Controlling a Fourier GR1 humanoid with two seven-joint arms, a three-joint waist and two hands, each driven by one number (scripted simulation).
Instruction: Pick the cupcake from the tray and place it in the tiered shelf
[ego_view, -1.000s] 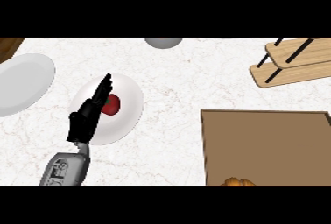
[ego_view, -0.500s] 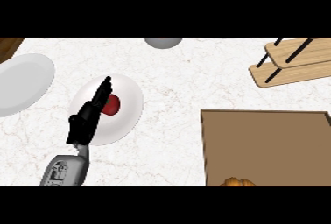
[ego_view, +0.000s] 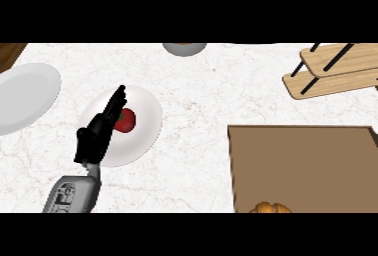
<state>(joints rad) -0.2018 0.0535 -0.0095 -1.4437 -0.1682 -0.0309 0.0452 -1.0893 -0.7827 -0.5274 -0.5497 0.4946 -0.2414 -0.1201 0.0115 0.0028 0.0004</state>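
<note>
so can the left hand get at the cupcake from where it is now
Probably not easily. The left hand hovers open over the white plate at the view's left, while the cupcake sits at the tray's near edge, far right. Nothing blocks the way, though.

White marbled counter (ego_view: 199, 100), brown tray (ego_view: 310, 165), black left hand (ego_view: 100, 132), red fruit (ego_view: 125, 120), white plate (ego_view: 148, 117)

- We see open marble counter (ego_view: 199, 100) between the white plate (ego_view: 144, 125) and the brown tray (ego_view: 310, 165).
- Our left hand (ego_view: 100, 132) lies straight-fingered over that plate.
- The tiered shelf (ego_view: 336, 70) stands beyond the tray, apart from it.
</note>
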